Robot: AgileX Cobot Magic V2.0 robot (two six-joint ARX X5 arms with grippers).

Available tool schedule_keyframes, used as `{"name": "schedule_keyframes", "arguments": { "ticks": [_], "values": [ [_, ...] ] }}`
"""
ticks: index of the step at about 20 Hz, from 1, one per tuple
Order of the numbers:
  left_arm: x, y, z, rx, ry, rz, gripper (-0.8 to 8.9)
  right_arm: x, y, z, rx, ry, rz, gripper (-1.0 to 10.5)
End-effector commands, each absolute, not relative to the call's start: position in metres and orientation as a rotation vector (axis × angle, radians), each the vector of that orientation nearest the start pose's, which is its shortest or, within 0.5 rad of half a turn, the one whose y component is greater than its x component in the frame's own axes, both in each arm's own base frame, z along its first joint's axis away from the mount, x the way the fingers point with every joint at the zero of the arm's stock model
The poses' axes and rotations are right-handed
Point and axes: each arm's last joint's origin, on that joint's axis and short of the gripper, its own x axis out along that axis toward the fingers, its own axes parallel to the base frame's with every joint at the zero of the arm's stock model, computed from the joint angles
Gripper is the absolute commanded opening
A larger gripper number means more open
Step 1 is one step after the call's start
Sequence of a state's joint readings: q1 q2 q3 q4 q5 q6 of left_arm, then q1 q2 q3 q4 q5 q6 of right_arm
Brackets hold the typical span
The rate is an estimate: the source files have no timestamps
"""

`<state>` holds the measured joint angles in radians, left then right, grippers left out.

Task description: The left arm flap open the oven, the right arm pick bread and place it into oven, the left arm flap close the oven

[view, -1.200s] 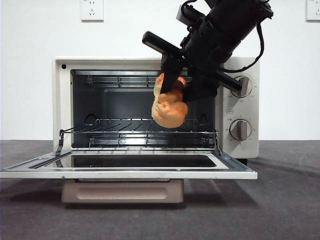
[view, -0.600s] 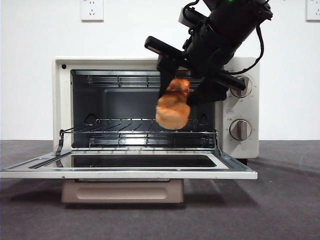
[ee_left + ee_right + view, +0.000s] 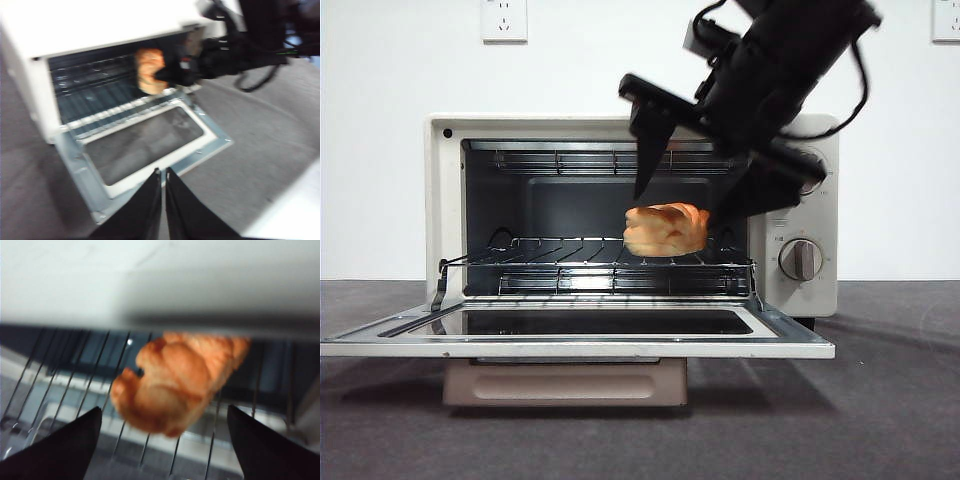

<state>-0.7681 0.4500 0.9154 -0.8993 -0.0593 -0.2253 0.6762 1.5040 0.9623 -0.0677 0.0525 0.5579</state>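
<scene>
**Bread free of the spread jaws, at the rack's right-hand part; door down**

The oven [image 3: 620,225] stood with its door [image 3: 575,335] folded flat toward the camera, cavity open. The bread [image 3: 666,229] was at the level of the wire rack [image 3: 560,262], toward the right of the cavity and near the front rail. Both views were blurred, so whether it rested on the wires or was just above them could not be settled.

The right gripper [image 3: 695,205] was above and to the right of the loaf, reaching in at a slant from the upper right. Its jaws were spread wide; in the right wrist view each tip sat well out to one side of the bread [image 3: 175,382] with a clear gap, touching nothing. Long axis of the loaf ran roughly across the jaw opening, lying sideways along the rack.

The left gripper [image 3: 163,200] hung in front of and above the door, jaws pressed together, holding nothing. It was the nearer arm to the door's front edge.

Judgement: placing looked done or nearly so. The right arm needs to clear back out through the opening, whose upper edge and right wall were close to it. Only then is the door's swing free for the left arm to lift from under the front edge.
</scene>
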Motion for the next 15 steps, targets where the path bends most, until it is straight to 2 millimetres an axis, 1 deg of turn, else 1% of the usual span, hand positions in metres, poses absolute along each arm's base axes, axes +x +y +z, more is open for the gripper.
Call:
{"name": "schedule_keyframes", "arguments": {
  "ticks": [1,4,7,8,11,15],
  "values": [
    [0.055,-0.049,0.347,0.010,0.470,-0.624,0.16,0.239,0.202,0.257,0.312,0.703,0.464,4.0],
    [0.069,-0.063,0.345,0.064,0.494,-0.626,0.16,0.219,0.196,0.278,0.304,0.682,0.505,4.0],
    [0.085,-0.078,0.342,0.104,0.525,-0.625,0.15,0.195,0.187,0.301,0.282,0.655,0.591,4.0],
    [0.092,-0.083,0.340,0.112,0.541,-0.628,0.15,0.185,0.180,0.310,0.272,0.649,0.622,4.0],
    [0.108,-0.094,0.335,0.096,0.575,-0.652,0.15,0.159,0.160,0.328,0.246,0.654,0.710,4.0],
    [0.128,-0.099,0.331,0.034,0.617,-0.700,0.14,0.127,0.130,0.341,0.210,0.675,0.763,4.0]
  ]
}}
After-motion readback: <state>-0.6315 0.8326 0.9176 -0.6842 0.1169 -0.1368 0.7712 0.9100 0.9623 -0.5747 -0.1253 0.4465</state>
